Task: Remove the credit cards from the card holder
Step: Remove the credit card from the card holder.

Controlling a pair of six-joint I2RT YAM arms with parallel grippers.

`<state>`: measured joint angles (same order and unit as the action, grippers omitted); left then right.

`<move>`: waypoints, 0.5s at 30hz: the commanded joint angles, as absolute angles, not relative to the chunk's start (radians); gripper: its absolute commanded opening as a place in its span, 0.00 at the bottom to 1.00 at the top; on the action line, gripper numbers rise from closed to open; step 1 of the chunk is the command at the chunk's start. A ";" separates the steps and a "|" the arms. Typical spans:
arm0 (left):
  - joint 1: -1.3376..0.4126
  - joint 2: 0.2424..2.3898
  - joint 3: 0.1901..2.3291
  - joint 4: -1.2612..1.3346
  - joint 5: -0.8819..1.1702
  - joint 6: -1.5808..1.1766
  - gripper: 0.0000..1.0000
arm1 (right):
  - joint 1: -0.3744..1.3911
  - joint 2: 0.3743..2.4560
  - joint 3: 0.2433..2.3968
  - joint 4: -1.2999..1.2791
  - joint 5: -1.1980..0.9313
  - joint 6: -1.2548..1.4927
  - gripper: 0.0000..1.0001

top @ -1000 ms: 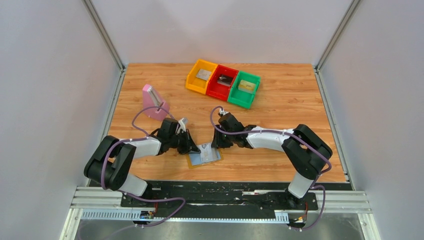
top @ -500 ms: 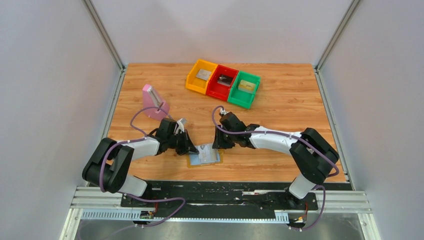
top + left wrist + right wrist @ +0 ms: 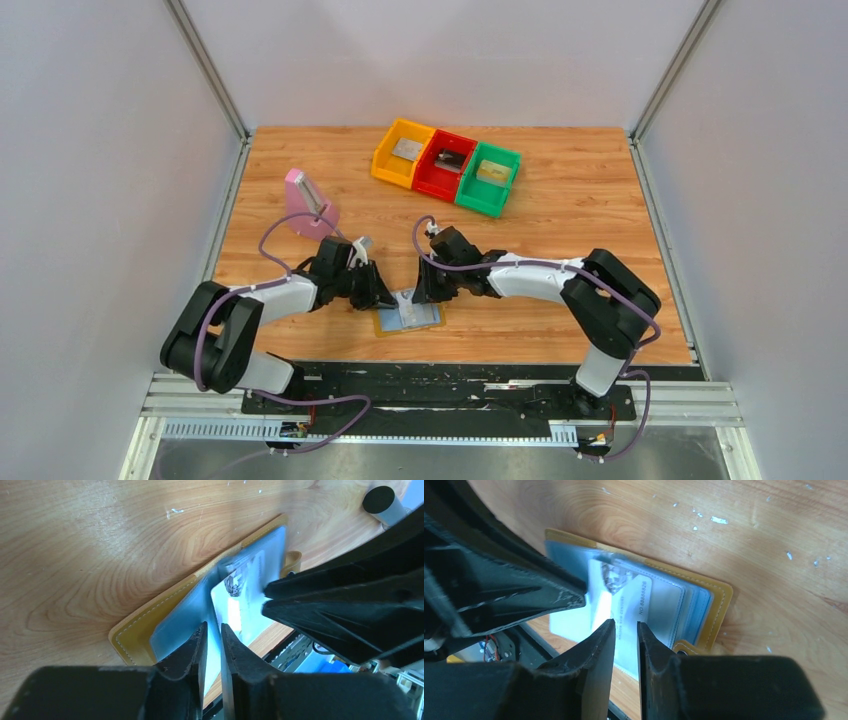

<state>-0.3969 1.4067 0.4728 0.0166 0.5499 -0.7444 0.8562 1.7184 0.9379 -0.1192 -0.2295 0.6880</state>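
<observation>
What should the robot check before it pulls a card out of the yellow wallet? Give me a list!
1. The card holder lies open, blue side up: ok.
2. There is a white card to pull: ok, it shows on the blue inside.
3. The left gripper is pinching that card: cannot tell; its jaws are nearly together over the card's edge.
4. The right gripper is holding the holder down: cannot tell; its jaws are nearly together over the card too.
5. The two grippers are not bumping: ok, they are apart, though very close.
</observation>
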 commanded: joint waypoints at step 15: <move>-0.392 1.383 0.407 0.126 0.525 -0.807 0.40 | 0.859 1.782 0.888 -0.048 -0.204 0.748 0.21</move>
